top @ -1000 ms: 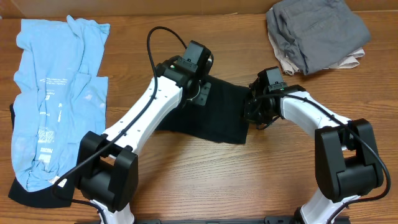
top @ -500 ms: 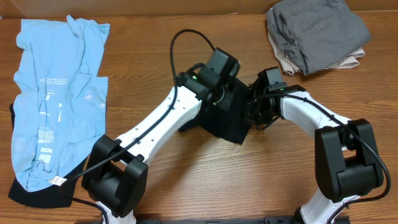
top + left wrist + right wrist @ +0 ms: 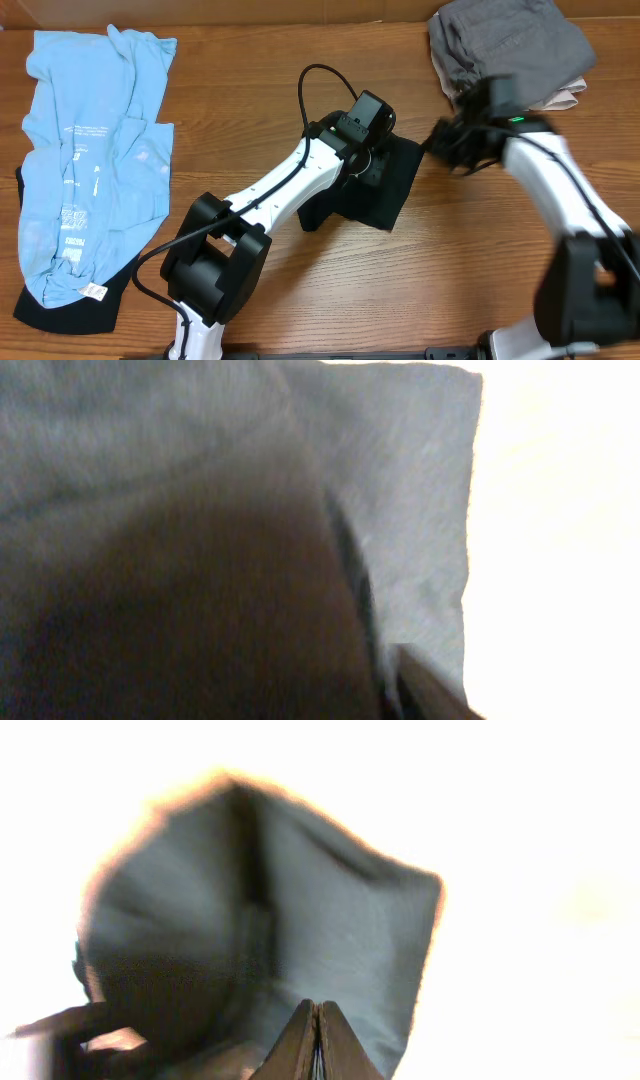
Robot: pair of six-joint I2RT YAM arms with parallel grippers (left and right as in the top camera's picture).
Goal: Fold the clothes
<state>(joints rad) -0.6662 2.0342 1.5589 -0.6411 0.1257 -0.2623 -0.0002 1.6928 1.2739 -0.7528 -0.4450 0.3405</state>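
A black garment [image 3: 385, 195] lies folded into a narrow shape at the table's middle. My left gripper [image 3: 374, 165] sits low over its upper part. In the left wrist view, dark and grey cloth [image 3: 400, 480] fills the left and middle of the frame and only one finger [image 3: 425, 690] shows, off to the right, so the jaws stand open. My right gripper [image 3: 447, 140] is blurred, just off the garment's upper right corner. The right wrist view shows that gripper [image 3: 315, 1016] with its fingers pressed together and the dark cloth [image 3: 300, 900] beyond them.
A light blue shirt [image 3: 90, 150] is spread at the far left over another black garment [image 3: 60, 310]. At the back right corner, a grey folded pile [image 3: 510, 50] rests on a beige piece [image 3: 562, 98], close behind the right arm.
My left arm swept right, carrying the garment's left side over its right side, and its jaws opened. My right arm pulled away up and to the right.
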